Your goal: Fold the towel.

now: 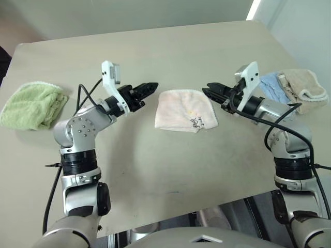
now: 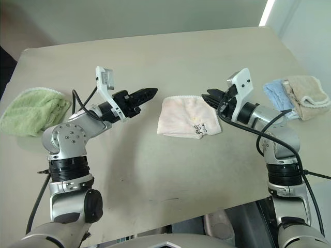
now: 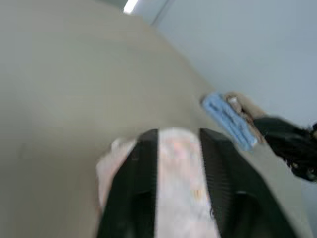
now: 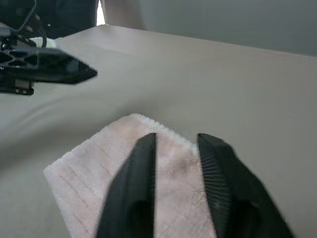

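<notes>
Left gripper [image 1: 151, 88], right gripper [image 1: 209, 90] — level, fingers parted (empty) — flank folded towel [image 1: 185, 110].

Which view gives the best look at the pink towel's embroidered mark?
The left eye view: the whole towel lies flat, with the mark readable near its front corner. The right eye view shows the same. Both wrist views show the cloth between the fingers, and I can't make out the mark there.

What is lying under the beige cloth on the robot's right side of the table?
The light blue cloth lies partly under the beige cloth, its near side sticking out toward the towel. How far it runs underneath is covered; otherwise the table.
</notes>
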`<action>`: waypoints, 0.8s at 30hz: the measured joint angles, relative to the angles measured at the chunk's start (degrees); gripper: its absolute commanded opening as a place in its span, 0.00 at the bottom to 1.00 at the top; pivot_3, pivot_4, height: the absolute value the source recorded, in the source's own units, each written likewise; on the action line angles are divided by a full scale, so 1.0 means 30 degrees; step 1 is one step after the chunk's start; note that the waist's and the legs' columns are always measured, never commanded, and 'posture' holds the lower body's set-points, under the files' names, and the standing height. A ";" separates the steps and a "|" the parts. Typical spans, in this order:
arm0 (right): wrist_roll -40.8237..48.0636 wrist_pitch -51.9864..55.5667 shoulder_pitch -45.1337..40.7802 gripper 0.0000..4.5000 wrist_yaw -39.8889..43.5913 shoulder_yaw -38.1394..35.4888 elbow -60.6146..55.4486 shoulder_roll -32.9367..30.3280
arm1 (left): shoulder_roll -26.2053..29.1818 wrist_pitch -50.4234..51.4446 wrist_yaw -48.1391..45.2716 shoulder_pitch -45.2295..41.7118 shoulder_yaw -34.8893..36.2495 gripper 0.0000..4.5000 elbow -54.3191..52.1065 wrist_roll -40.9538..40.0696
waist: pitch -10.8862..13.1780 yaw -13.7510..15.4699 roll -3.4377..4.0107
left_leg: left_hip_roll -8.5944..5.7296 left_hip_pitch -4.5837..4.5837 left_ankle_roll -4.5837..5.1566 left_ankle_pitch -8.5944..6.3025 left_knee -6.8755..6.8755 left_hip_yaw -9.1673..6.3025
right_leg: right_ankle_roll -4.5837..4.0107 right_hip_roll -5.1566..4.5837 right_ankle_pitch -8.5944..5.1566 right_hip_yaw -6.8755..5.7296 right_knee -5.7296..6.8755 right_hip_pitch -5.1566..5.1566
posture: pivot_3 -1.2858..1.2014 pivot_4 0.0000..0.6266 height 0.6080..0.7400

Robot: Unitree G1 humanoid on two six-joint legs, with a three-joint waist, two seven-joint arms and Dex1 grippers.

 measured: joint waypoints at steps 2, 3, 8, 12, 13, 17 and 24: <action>0.0000 -0.0018 -0.0125 0.64 0.0123 0.0000 0.0101 -0.0147 | 0.0066 0.0929 0.0378 0.0089 -0.0041 0.66 0.0287 -0.0127 | 0.0000 0.0009 0.0001 | -0.0001 0.0000 0.0001 0.0000 0.0003 -0.0001 | -0.0001 -0.0001 0.0001 0.0003 0.0002 0.0000 | 0.52 0.24 1.00; 0.0000 -0.0032 -0.0263 0.72 0.0144 -0.0005 0.0145 -0.0166 | 0.0068 0.1536 0.0647 0.0087 -0.0101 0.73 0.0651 -0.0151 | 0.0000 0.0007 0.0001 | -0.0001 0.0001 0.0001 0.0001 0.0004 -0.0001 | -0.0005 -0.0001 0.0003 0.0003 0.0003 0.0000 | 0.52 0.24 1.00; -0.0088 -0.0584 -0.0745 1.00 -0.0206 -0.0024 0.0436 0.0138 | 0.0102 0.3848 0.1279 0.0098 -0.1396 1.00 0.1757 0.0200 | 0.0000 0.0015 0.0000 | -0.0001 0.0003 -0.0006 0.0007 0.0006 -0.0011 | -0.0012 0.0001 0.0007 0.0003 0.0010 -0.0005 | 0.52 0.24 1.00; -0.0328 -0.0910 -0.0795 1.00 -0.0692 -0.0029 0.0708 0.0283 | -0.0171 0.4520 0.1458 -0.0274 -0.1595 1.00 0.2464 0.0453 | 0.0000 0.0087 0.0001 | -0.0005 0.0009 -0.0006 0.0008 0.0008 -0.0015 | -0.0020 0.0000 0.0002 0.0000 0.0015 0.0003 | 0.52 0.24 1.00; -0.0363 -0.0957 -0.0790 1.00 -0.0710 -0.0033 0.0707 0.0284 | -0.0338 0.4595 0.1461 -0.0327 -0.1450 1.00 0.2590 0.0447 | 0.0000 0.0093 0.0001 | -0.0006 0.0010 -0.0005 0.0008 0.0008 -0.0014 | -0.0020 -0.0002 0.0002 0.0002 0.0016 0.0003 | 0.52 0.24 1.00; -0.0383 -0.1093 -0.0762 1.00 -0.0922 -0.0053 0.0700 0.0292 | -0.1474 0.5352 0.1500 -0.0737 -0.1178 1.00 0.2977 0.0397 | 0.0000 0.0332 0.0001 | -0.0021 0.0009 -0.0002 0.0009 0.0035 -0.0008 | -0.0031 -0.0018 -0.0007 0.0003 0.0010 0.0021 | 0.52 0.24 1.00; -0.0380 -0.1098 -0.0548 1.00 -0.1182 -0.0130 0.0585 0.0187 | -0.2663 0.6257 0.1497 -0.1080 -0.1533 1.00 0.3077 0.0345 | 0.0000 0.0397 0.0001 | -0.0018 0.0007 -0.0001 0.0009 0.0057 0.0003 | -0.0016 -0.0018 0.0000 0.0007 0.0002 0.0028 | 0.52 0.24 1.00</action>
